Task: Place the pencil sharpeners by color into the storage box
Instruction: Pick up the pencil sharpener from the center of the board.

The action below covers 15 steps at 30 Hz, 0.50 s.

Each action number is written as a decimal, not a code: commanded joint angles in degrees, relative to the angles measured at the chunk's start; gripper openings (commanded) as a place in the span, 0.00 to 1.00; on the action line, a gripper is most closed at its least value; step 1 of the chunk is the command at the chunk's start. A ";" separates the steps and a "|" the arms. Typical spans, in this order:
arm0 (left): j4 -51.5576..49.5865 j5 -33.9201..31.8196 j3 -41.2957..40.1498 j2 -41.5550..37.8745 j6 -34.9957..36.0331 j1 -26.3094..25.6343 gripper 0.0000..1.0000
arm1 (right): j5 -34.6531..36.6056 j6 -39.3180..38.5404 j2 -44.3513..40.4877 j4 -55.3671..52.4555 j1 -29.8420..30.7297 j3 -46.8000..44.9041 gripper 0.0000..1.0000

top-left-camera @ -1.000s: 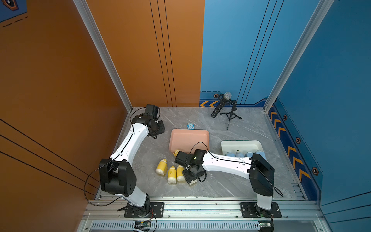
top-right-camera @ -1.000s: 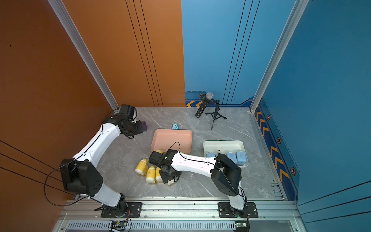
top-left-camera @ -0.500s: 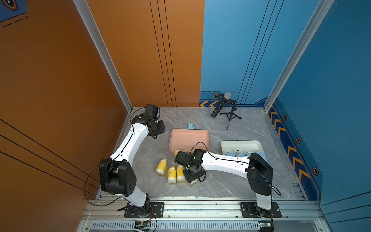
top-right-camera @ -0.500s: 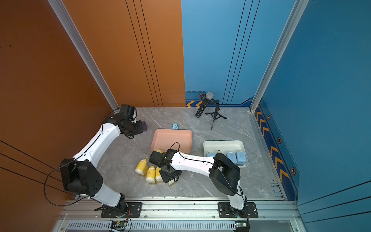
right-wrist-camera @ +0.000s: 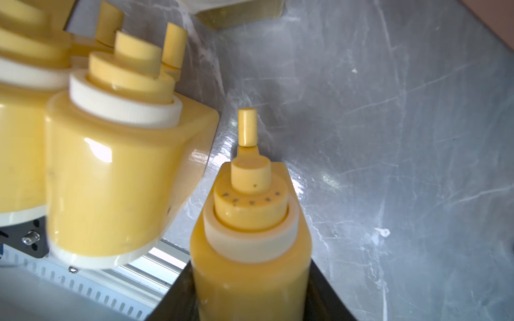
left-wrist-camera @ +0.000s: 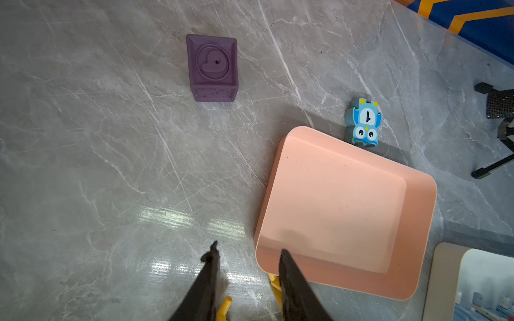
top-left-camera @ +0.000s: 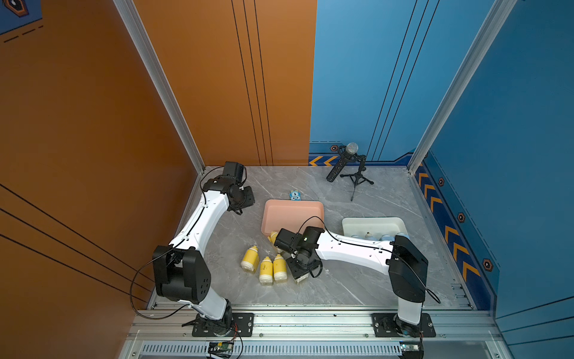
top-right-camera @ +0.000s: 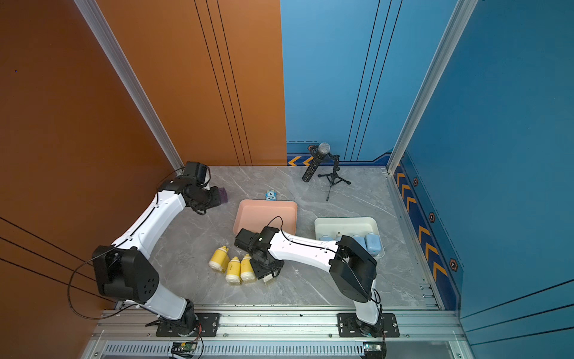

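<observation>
Right pincer [right-wrist-camera: 251, 266] clamped round yellow sharpener [right-wrist-camera: 250, 200] | likely light, stiff, slick plastic | hold flat body sides, not cap | left pincer [left-wrist-camera: 248, 250] parted, empty

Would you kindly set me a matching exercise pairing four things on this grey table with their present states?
1. pink plastic tray
2. white plastic tray
3. right end effector
4. dark purple cube

A. shut on a yellow bottle-shaped pencil sharpener
B. holds light blue pencil sharpeners
C. empty
D. standing on the grey table, outside both trays

Pairs: 1-C, 2-B, 3-A, 4-D
</observation>
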 commanded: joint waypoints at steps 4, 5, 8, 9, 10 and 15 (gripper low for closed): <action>0.28 0.37 -1.39 0.42 -0.34 0.59 0.36 | 2.69 -2.09 -5.33 -4.92 -0.89 -0.94 0.36; 0.20 0.00 -1.42 0.34 -0.32 0.59 0.36 | 3.01 -2.28 -6.02 -5.18 -1.15 -1.17 0.36; 0.22 -0.59 -1.49 0.41 -0.25 0.59 0.36 | 3.34 -2.78 -7.78 -5.64 -2.36 -1.29 0.36; 0.24 -0.45 -1.44 0.46 -0.21 0.67 0.35 | 3.37 -2.99 -8.25 -5.83 -2.80 -1.29 0.36; 0.23 -0.33 -1.40 0.51 -0.27 0.68 0.35 | 3.27 -3.22 -8.63 -5.97 -3.12 -1.21 0.36; 0.47 -0.24 -1.61 0.12 -0.29 0.68 0.35 | 3.14 -5.25 -10.52 -6.95 -5.54 -0.10 0.36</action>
